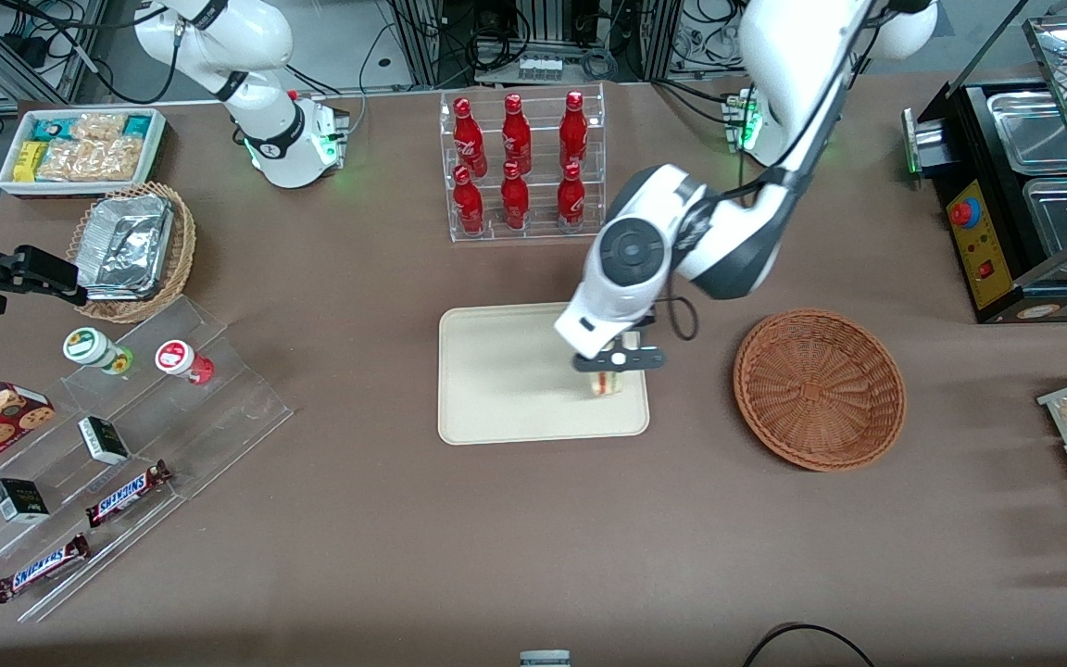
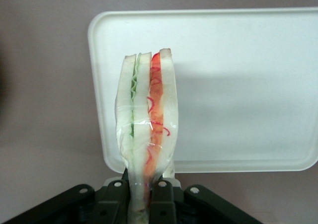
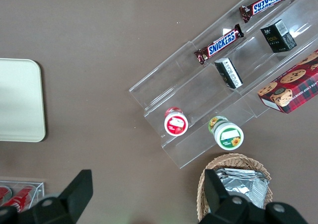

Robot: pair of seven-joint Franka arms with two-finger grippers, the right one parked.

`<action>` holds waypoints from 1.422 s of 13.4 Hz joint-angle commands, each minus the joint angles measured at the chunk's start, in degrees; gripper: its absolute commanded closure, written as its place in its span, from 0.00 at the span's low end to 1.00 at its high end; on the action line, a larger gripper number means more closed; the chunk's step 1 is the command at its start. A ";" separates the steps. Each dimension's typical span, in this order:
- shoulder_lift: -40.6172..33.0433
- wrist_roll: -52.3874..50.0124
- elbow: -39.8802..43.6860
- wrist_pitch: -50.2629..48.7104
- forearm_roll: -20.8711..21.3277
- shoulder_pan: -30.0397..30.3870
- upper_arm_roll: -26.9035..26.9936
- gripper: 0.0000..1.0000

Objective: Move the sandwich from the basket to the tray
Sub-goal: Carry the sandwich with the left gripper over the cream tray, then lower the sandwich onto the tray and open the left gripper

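Your pincer [image 1: 616, 363] is clamped on the sandwich [image 1: 606, 383], holding it over the tray [image 1: 496, 371] at the edge nearest the basket [image 1: 819, 389]; basket looks emptied, so pickup and carry are done; what's left: lower, release, back off the tabletop [image 1: 404, 519].

The gripper [image 1: 609, 371] hangs over the tray [image 1: 496, 371], at the tray's edge toward the basket [image 1: 819, 389], with the sandwich [image 1: 606, 383] clamped between its fingers. The basket lies beside the tray, toward the working arm's end of the table. The bottle rack [image 1: 522, 167] stands farther from the front camera than the tray.
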 commanded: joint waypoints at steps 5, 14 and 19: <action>11.08 -6.12 11.23 2.53 -0.48 -5.52 0.75 1.00; 15.13 -9.82 13.60 5.54 1.62 -7.36 0.84 1.00; 16.45 -9.82 13.16 7.38 3.56 -8.07 0.84 1.00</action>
